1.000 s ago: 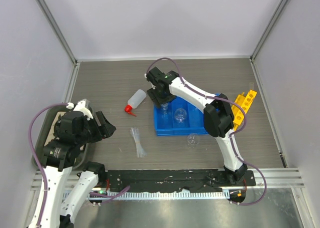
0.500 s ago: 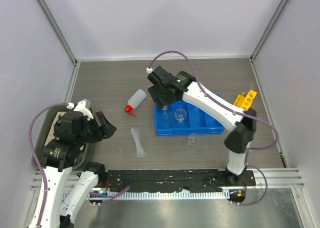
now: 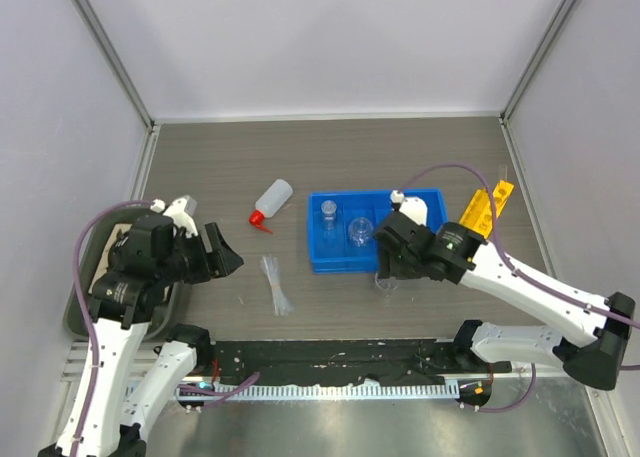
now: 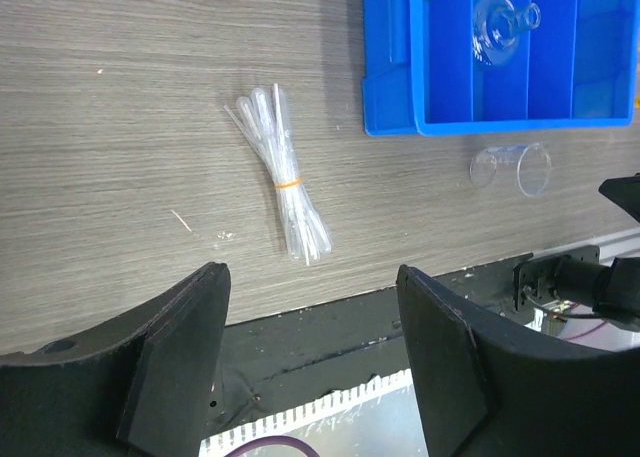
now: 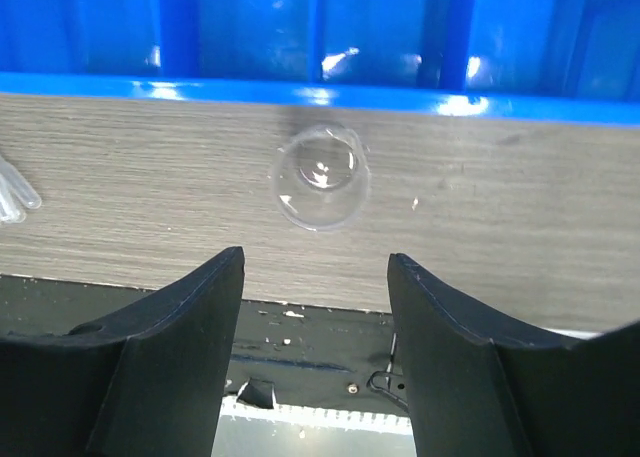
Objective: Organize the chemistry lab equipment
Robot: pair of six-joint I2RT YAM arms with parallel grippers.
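The step in hand looks like collecting the loose beaker [image 5: 320,177]. It stands upright on the worktop [image 5: 520,237], just on the near side of the blue bin [image 5: 300,87], which already holds a flask [image 3: 360,232]. The right gripper [image 5: 315,265] hovers over it, fingers spread and empty. Next it should descend, straddle the glass and close gently, since round glass may tip. The left gripper [image 4: 310,285], fingers also spread, hangs near the pipette bundle [image 4: 283,182].

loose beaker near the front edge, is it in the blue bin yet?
No, the beaker stands upright outside the blue bin, just beside its near wall.
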